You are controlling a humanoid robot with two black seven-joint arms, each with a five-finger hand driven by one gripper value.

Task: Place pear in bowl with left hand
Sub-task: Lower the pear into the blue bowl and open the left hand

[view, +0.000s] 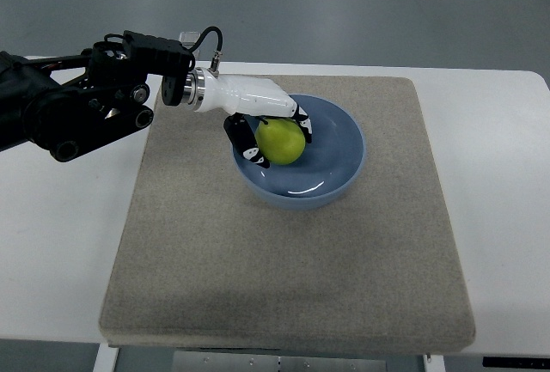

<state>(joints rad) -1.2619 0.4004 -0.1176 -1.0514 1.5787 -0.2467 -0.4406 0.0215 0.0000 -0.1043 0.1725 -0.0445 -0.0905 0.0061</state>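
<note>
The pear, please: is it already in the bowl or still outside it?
Inside the rim: the pear sits over the bowl's left side, left hand fingers wrapped around it.

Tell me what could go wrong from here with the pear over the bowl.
The left hand grips the pear near the bowl's left rim, not its centre. Released there, it might roll in the curved bowl or tip out onto the mat. Fingers wrapping below the pear could catch the rim on withdrawal.

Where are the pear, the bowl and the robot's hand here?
pear [281, 142], top view, on its green skin.
bowl [344, 144], top view, on its bare blue inner wall.
left hand [258, 106], top view, on its white back, fingers around the pear.
</note>
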